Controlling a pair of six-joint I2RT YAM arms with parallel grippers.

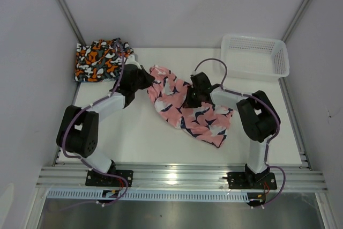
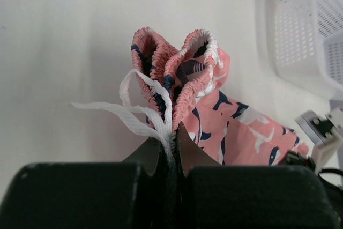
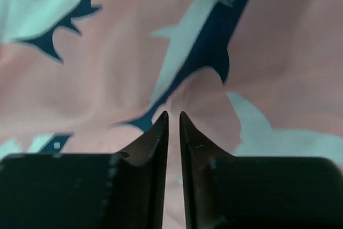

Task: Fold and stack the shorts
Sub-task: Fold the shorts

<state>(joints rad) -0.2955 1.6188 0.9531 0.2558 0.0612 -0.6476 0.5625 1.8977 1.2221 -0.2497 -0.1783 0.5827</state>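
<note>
The left gripper [image 2: 170, 132] clamps its jaws on the waistband of the pink, navy and white fabric shorts [image 1: 201, 119] lying mid-bench [image 1: 144, 138]. The right gripper [image 3: 173, 116] pinches their middle (seemingly). Folding step: next, draw the waistband over the legs.

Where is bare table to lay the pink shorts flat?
Along the near edge, between the arm bases and the pink shorts, the table is bare. A smaller patch lies between the camouflage shorts and the white basket. The middle is crowded: left gripper and right gripper hold the shorts.
</note>
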